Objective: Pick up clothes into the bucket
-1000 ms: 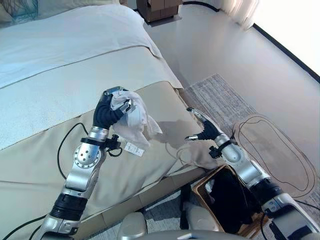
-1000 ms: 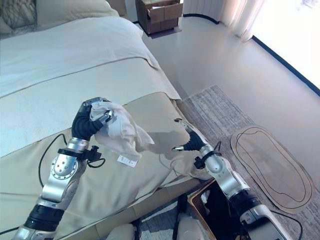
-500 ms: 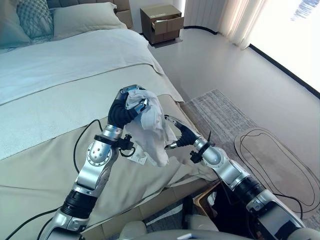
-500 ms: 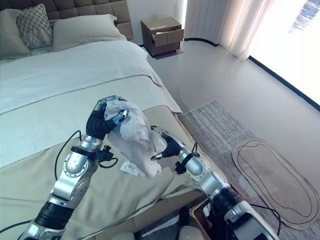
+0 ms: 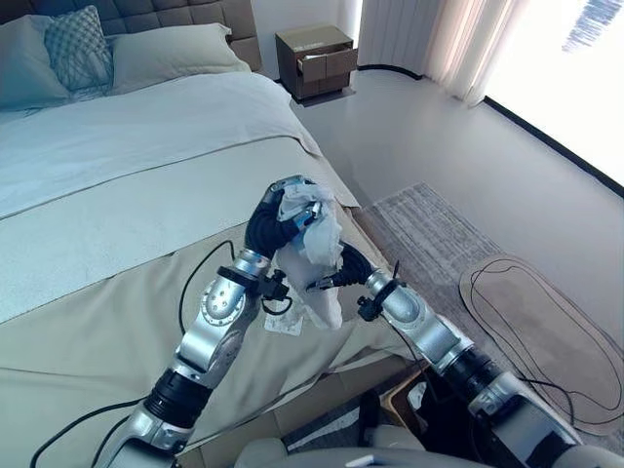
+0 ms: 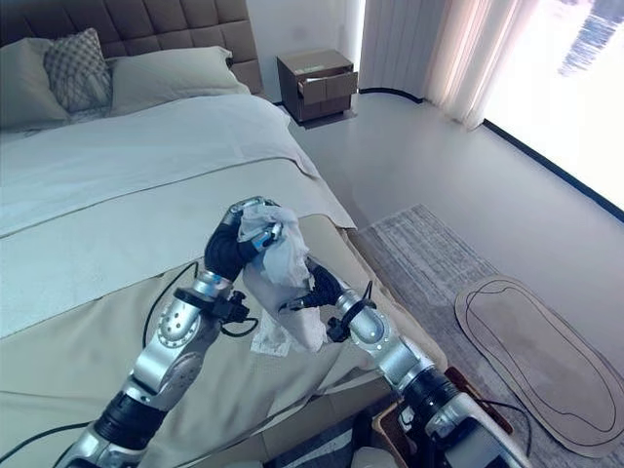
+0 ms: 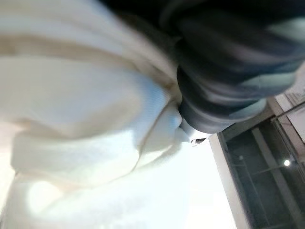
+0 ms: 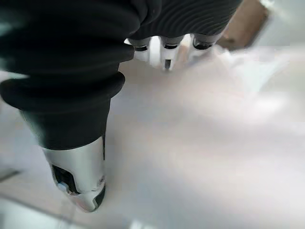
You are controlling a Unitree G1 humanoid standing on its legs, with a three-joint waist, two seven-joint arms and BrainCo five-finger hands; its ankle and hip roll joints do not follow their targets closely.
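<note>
**A:** What does the left hand (image 5: 276, 216) carry?

**B:** A white garment (image 5: 314, 255). Its fingers are curled round a bunched top of the cloth, and the rest hangs down below the hand in a loose fold, clear of the bed (image 5: 117, 224). In the left wrist view the white cloth (image 7: 90, 124) lies pressed right against the dark ribbed cover. A small white tag (image 5: 285, 326) lies on the bed below the wrist, beside the hanging cloth.

**A:** And the right hand?

**B:** The right hand (image 5: 343, 270) sits just beside the hanging cloth, lower than the left hand and on the side toward the floor. Its fingers reach into or behind the white fold, spread wide and not closed on it. Its own wrist view shows the thumb (image 8: 78, 176) straight and apart, with pale cloth past the fingers.

**A:** Where is the bucket?

**B:** Below and behind the right hand, down by the right forearm at the foot of the bed: a brown wooden-looking bucket (image 5: 402, 398), only a corner of it in sight.

**A:** What else lies around?

**B:** Beyond the right hand, a grey rug (image 5: 429, 224) on the floor with an oval mat (image 5: 546, 336) past it. Far beyond the left hand stand pillows (image 5: 58, 58) and a nightstand (image 5: 314, 60).
</note>
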